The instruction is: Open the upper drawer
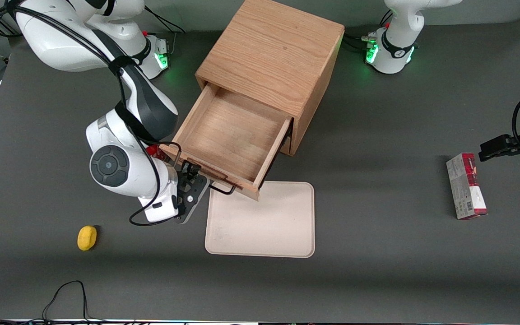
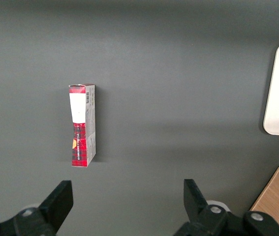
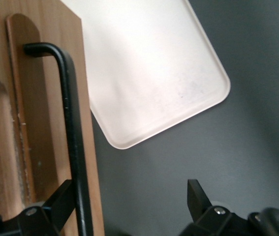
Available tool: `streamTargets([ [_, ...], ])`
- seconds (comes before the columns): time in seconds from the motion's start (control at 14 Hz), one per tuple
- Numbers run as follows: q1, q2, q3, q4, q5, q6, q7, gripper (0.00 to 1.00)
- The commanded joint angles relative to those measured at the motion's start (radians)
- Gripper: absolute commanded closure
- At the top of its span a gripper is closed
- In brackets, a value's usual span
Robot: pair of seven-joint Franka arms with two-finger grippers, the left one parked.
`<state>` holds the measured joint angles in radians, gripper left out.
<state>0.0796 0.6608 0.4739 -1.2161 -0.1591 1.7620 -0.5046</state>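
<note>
The upper drawer (image 1: pixel 235 135) stands pulled well out of the wooden cabinet (image 1: pixel 271 54), which sits toward the bench (image 1: pixel 377 203) edge farthest from the front camera, roughly midway along it. The drawer's tray is bare light oak inside, and its front panel points toward the front camera at a slant, overhanging the nearest corner of a cream tray (image 1: pixel 264 225) that lies flat on the bench just in front of the cabinet. The thin black wire handle (image 1: pixel 217 186) runs along the drawer's front panel. The tool (image 1: pixel 193 192) of the working arm is at the end of that handle nearer the working arm's end of the bench, just beside the drawer front. In the right wrist view the tool (image 3: pixel 129 206) is released: its two black fingers (image 3: pixel 198 199) stand wide apart, and the handle (image 3: pixel 73 132) passes close by one of them without being pinched, with the drawer front (image 3: pixel 11 123) to one side and the cream tray (image 3: pixel 149 73) past it. A small yellow object (image 1: pixel 87 237) rests on the bench toward the working arm's end, nearer the front camera than the tool. A red and white carton (image 1: pixel 466 186) lies flat toward the parked arm's end of the bench, well apart from the cabinet; the left wrist view shows the same carton (image 2: pixel 82 125) on bare dark bench.
</note>
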Motion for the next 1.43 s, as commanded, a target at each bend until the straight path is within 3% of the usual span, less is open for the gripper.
streamTargets([
  [0.0, 0.006, -0.010, -0.008, 0.079, -0.101, -0.012, -0.015, 0.00],
  [0.21, 0.000, -0.044, -0.014, 0.151, -0.108, -0.013, -0.026, 0.00],
  [0.36, -0.029, -0.098, -0.015, 0.142, -0.079, -0.022, -0.016, 0.00],
  [0.5, -0.031, -0.188, -0.093, 0.112, -0.030, -0.154, 0.036, 0.00],
  [0.64, -0.034, -0.323, -0.199, -0.016, 0.085, -0.231, 0.122, 0.00],
  [0.71, -0.029, -0.416, -0.249, -0.131, 0.107, -0.227, 0.164, 0.00],
  [1.07, -0.032, -0.784, -0.337, -0.531, 0.170, -0.210, 0.665, 0.00],
  [1.36, -0.032, -0.899, -0.397, -0.637, 0.170, -0.205, 0.678, 0.00],
])
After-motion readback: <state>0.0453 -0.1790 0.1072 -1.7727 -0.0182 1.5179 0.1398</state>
